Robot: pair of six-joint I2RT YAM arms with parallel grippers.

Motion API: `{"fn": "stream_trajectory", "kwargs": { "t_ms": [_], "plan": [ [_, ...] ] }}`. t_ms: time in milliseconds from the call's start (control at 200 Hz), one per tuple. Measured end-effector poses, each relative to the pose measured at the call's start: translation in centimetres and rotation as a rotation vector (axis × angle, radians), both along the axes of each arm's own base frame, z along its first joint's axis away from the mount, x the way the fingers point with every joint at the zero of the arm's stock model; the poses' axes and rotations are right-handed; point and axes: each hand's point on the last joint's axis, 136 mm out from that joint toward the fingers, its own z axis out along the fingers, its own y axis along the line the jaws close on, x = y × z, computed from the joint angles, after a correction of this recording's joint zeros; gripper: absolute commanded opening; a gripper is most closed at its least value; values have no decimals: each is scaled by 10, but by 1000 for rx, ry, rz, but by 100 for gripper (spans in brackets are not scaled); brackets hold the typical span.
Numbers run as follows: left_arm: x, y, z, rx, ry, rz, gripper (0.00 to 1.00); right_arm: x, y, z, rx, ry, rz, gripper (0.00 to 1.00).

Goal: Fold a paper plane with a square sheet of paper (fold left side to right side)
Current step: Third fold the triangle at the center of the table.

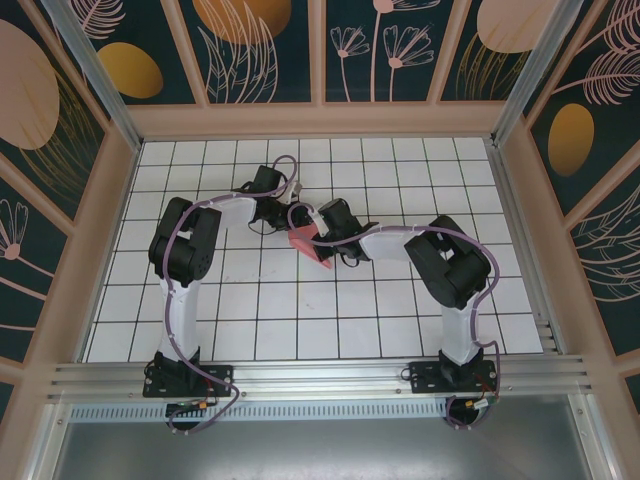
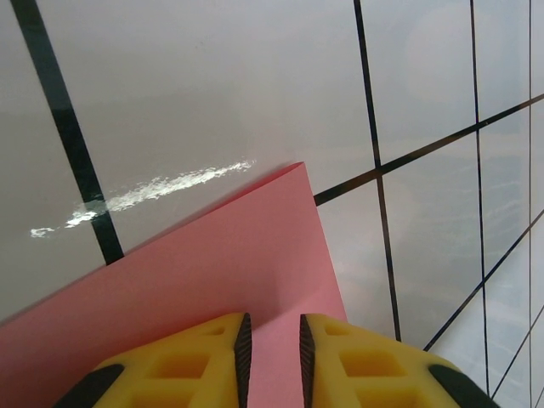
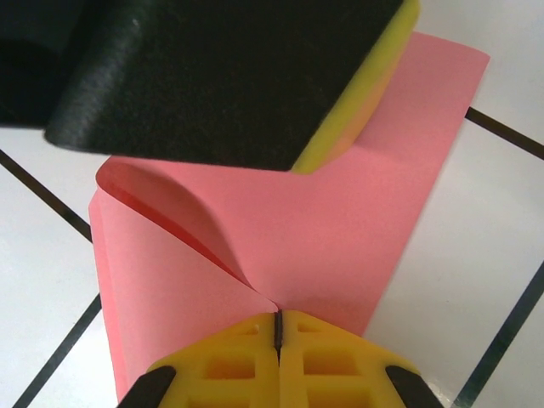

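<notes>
The square sheet of paper [image 1: 305, 246], salmon pink, lies partly folded over itself near the table's middle. In the right wrist view its upper layer [image 3: 178, 280] curls up at the left, and that layer's edge runs in to my right gripper [image 3: 279, 316]. That gripper is shut, with its tips resting on the paper. I cannot tell whether any paper is pinched in the seam. My left gripper [image 2: 272, 321] stands over a flat corner of the sheet [image 2: 221, 255], its jaws a narrow gap apart with nothing between them. One of its fingers [image 3: 221, 76] sits on the paper's far part.
Both grippers [image 1: 292, 218] [image 1: 320, 238] meet over the paper from left and right. White grid-tiled table [image 1: 400, 300] spreads around them, closed in by patterned walls [image 1: 320, 50] and an aluminium rail [image 1: 320, 375] at the near edge.
</notes>
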Motion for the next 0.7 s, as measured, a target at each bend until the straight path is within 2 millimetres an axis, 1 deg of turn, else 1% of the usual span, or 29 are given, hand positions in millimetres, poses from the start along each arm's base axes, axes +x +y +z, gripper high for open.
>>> {"fn": "stream_trajectory", "kwargs": {
  "t_ms": [225,390,480,581,636,701],
  "plan": [
    [3,1,6,31,2,-3,36,0,2,-1,2,11,-1,0],
    [19,6,25,35,-26,5,38,0,2,0,6,14,-2,0],
    [29,12,34,32,-41,19,35,0,2,-1,6,15,-2,0],
    [29,19,39,32,-39,32,28,0,2,0,8,16,-1,0],
    [25,22,41,29,-36,35,26,1,2,-1,10,18,-1,0],
    [11,25,42,21,-17,39,24,0,3,0,12,21,2,0]
  ]
}}
